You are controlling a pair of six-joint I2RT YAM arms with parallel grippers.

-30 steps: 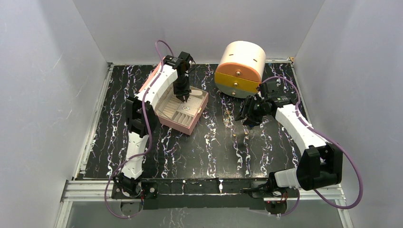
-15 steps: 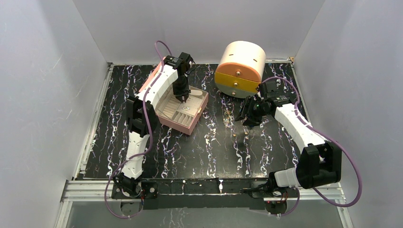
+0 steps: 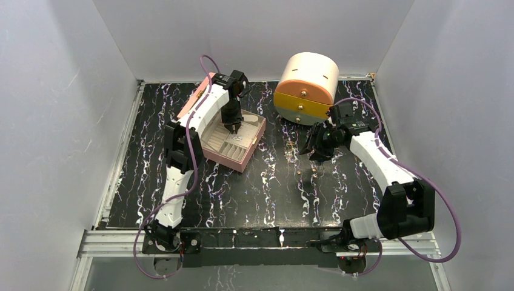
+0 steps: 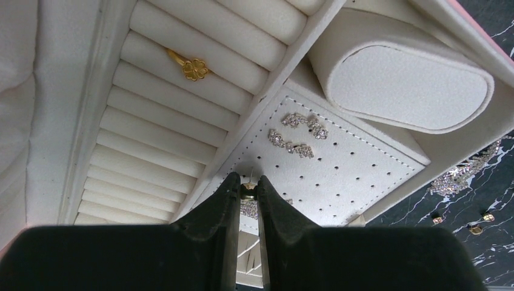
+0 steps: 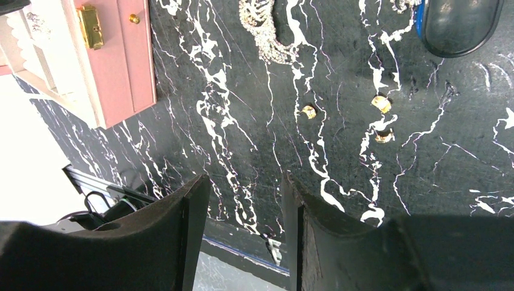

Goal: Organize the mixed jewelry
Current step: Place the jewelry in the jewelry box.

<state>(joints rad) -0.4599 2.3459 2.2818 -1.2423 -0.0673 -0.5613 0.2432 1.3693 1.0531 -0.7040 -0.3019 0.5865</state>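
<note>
Black white-veined marble tabletop (image 3: 267, 194): open room right of the pink cream-lined jewellery box (image 3: 225, 159). Your left gripper (image 4: 247, 189), over the box's perforated panel (image 4: 339, 176), pinches a tiny gold stud (image 4: 248, 193). Your right gripper (image 5: 244, 182), right of the box, gapes empty; three loose gold pieces (image 5: 380, 103) lie beyond its tips.

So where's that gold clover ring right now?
In the left wrist view, the ring sits tucked between the cream ring rolls, upper left, just left of the sparkly earrings on the dotted pad.
</note>
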